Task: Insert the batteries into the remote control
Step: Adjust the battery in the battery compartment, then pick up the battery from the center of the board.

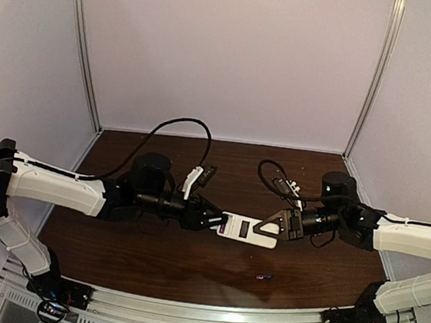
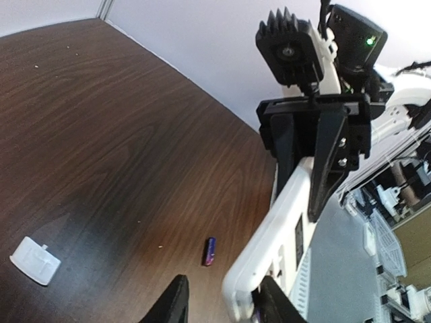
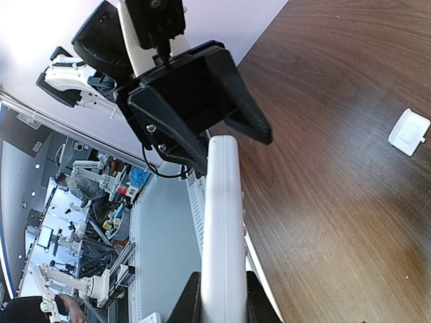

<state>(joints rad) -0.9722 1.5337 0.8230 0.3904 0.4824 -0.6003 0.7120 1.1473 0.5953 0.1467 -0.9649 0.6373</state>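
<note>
Our right jaws clench the remote by one end, holding it off the tabletop, likely so its recess can be reached. Our left jaws stand parted around the other end, gripping nothing we can make out. One battery lies on the tabletop below, with the cover well apart. The second battery is still in the remote's recess.

Right claw pinches remote control far end; battery, white cover lie on table
</note>
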